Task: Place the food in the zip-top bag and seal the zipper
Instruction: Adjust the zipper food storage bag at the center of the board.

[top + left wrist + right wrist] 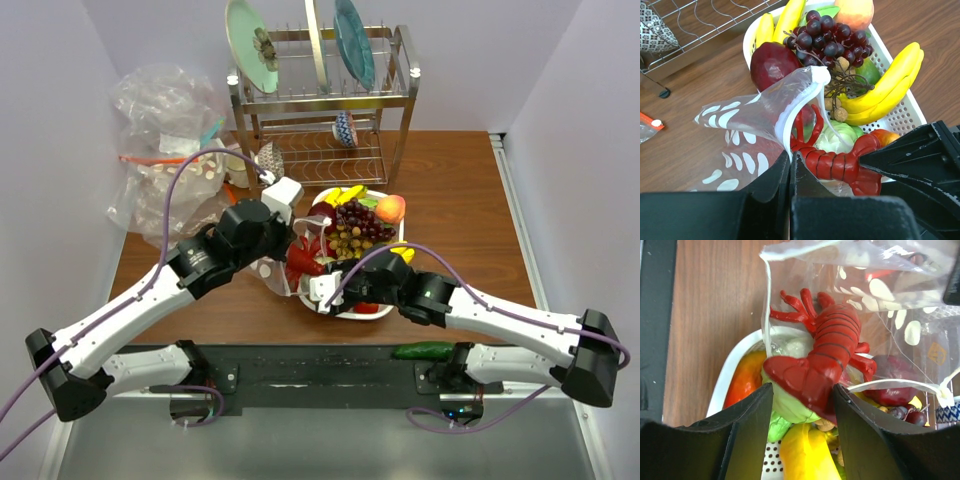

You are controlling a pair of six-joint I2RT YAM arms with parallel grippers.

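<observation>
The red lobster (pixel 827 347) hangs over the white tray (pixel 725 385), and my right gripper (pixel 802 390) is part open around its tail. Its claws and head reach into the open mouth of the white-dotted zip-top bag (pixel 890 300). My left gripper (pixel 790 160) is shut on the bag's mouth edge, holding up the zipper strip (pixel 800 100). A dark red apple (pixel 771 65) lies behind the bag film; whether it is inside I cannot tell. An orange-red pepper (pixel 745 380) and a peach (pixel 855 12) lie in the tray.
The tray also holds yellow bananas (pixel 885 85), dark grapes (pixel 827 37) and a pale green cabbage (pixel 837 137). A metal dish rack (pixel 320 110) with plates stands at the back. A bulky clear bag (pixel 165 140) sits back left, a green cucumber (pixel 422 350) at the near edge.
</observation>
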